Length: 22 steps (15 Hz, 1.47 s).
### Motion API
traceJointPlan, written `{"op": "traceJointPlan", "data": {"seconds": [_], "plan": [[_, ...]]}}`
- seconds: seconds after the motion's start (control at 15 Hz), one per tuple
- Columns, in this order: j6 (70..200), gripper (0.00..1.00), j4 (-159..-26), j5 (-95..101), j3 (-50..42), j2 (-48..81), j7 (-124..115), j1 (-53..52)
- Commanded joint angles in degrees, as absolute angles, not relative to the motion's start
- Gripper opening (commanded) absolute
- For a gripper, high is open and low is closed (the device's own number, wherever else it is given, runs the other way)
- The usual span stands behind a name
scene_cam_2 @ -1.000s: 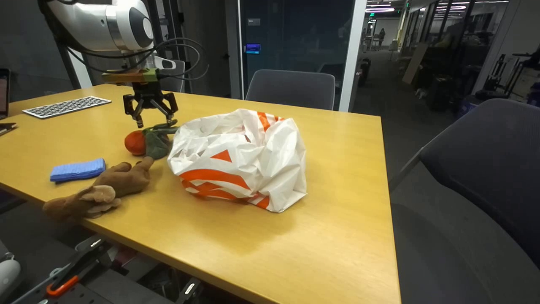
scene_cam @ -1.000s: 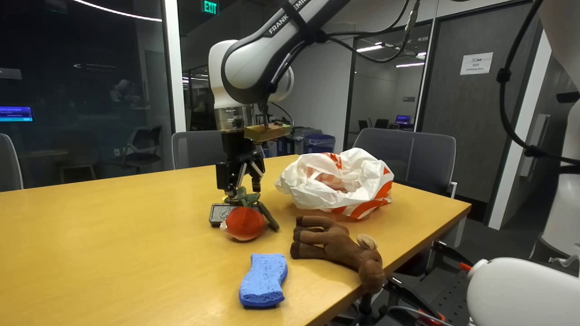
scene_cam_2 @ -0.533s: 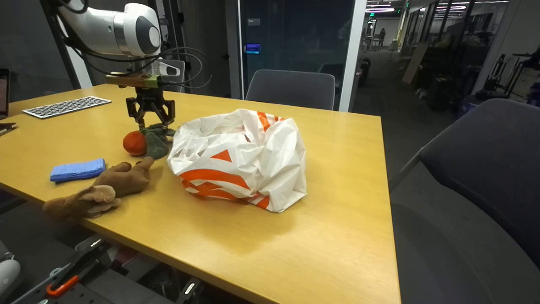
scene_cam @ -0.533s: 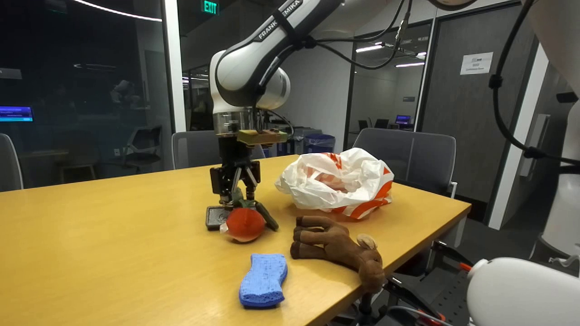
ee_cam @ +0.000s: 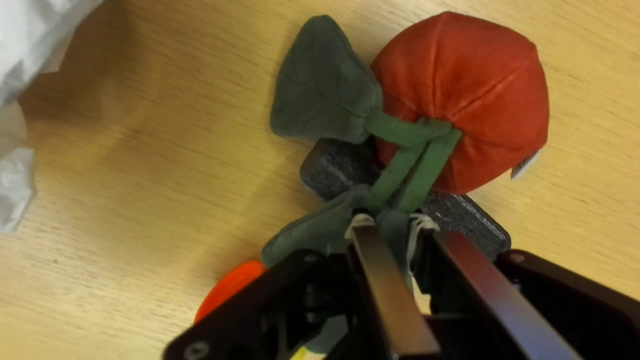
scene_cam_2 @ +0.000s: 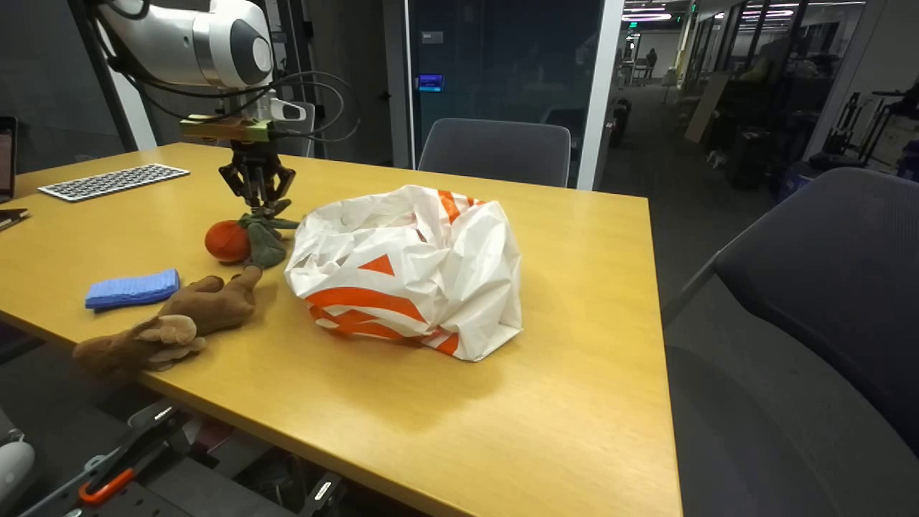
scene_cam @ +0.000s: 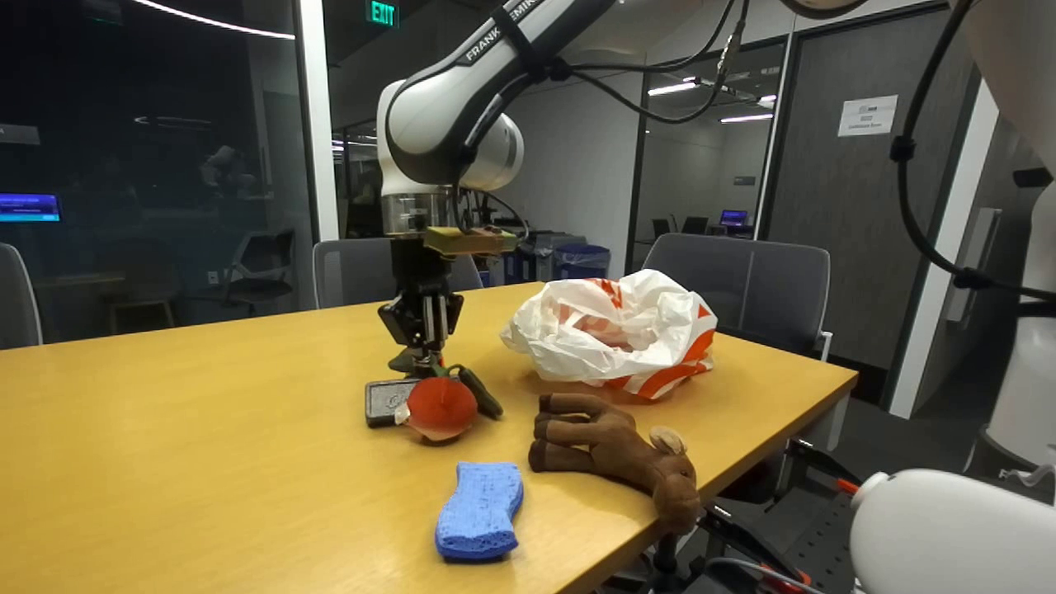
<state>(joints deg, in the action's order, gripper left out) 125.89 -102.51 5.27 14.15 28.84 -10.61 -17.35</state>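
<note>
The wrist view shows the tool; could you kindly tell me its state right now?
Tool: closed, holding a green leaf of the red plush toy.

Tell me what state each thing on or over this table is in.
Gripper: shut on a green leaf.
Red toy: resting, leaves spread.
Dark block: partly covered by the red toy.
Orange thing: mostly hidden, cannot tell.
Bag: crumpled, top open.
Stuffed animal: on its side, head over the table edge.
Sponge: lying flat.
Keyboard: lying flat.
Screen: upright, partly cut off.
</note>
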Motion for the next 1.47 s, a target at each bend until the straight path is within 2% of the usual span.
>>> {"op": "traceJointPlan", "data": {"seconds": [0.0,0.33,0.73,1.0,1.4], "plan": [[125.5,0.0,-100.96,5.06,12.66,29.22,-10.07,-18.76],[123.75,0.02,-102.68,4.78,13.19,24.15,-9.55,-18.74],[115.15,0.02,-107.11,16.08,11.79,8.07,-19.08,-21.69],[107.67,0.02,-110.02,24.48,13.21,-3.03,-25.29,-20.02],[101.63,0.02,-111.62,40.36,14.53,-4.53,-33.93,-15.49]]}}
